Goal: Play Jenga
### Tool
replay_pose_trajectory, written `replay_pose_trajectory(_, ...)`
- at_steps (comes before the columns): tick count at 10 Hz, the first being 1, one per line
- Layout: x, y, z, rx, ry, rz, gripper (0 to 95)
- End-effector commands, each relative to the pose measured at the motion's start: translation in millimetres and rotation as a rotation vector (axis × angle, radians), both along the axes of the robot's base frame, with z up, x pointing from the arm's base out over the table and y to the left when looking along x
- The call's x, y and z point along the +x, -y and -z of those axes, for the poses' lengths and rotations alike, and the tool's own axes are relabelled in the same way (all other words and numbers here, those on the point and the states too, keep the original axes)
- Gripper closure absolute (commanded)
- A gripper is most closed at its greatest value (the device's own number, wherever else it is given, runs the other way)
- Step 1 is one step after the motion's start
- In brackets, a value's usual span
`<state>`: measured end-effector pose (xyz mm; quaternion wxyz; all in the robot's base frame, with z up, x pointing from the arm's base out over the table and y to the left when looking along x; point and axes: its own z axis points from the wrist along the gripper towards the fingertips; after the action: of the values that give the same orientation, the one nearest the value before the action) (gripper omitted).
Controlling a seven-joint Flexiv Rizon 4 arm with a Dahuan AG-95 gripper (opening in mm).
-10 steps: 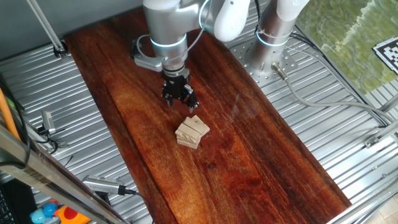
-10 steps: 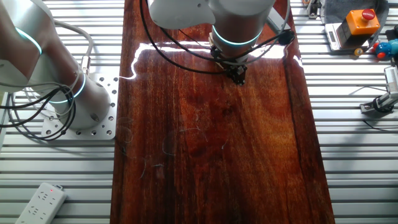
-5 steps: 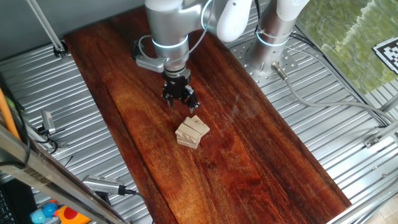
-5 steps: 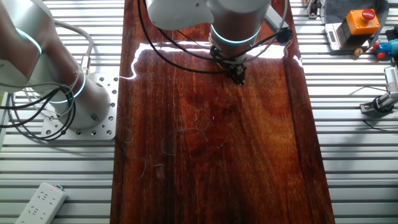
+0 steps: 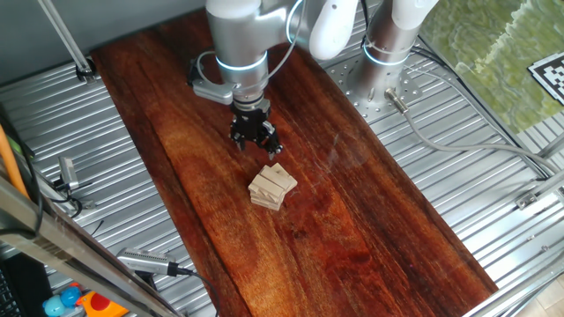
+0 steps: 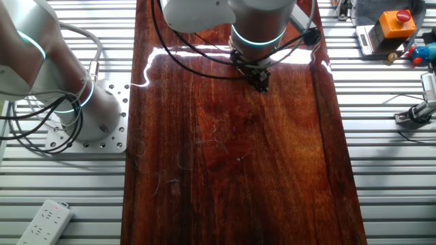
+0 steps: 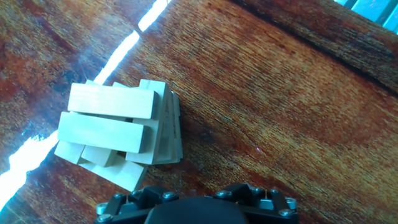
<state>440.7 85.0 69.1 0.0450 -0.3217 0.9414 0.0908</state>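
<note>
I see the Jenga (image 7: 115,134) blocks as pale, raw-looking matt wood with faint grain. Under them the board (image 5: 370,220) is dark reddish wood, polished glossy enough to throw bright glare streaks. The tabletop (image 5: 493,176) around it is ribbed, dull silver metal. My hand (image 5: 256,139) looks like black matt metal with small shiny screws.

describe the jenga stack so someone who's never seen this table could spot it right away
Find the long dark wood board running across the ribbed metal table. Near its middle, just in front of the black gripper, sits the Jenga stack, apart from the fingers. It is the only pale thing on the board: a few light-tan blocks in crossed layers.
</note>
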Motion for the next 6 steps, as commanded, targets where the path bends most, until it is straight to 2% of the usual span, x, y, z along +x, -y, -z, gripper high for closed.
replay_pose_trajectory(1,-0.1,-0.1,-0.4,-0.002,-0.001,-0.005,19.0)
replay_pose_trajectory(6,0.3,0.2,1.6,0.001,0.004,-0.021,19.0)
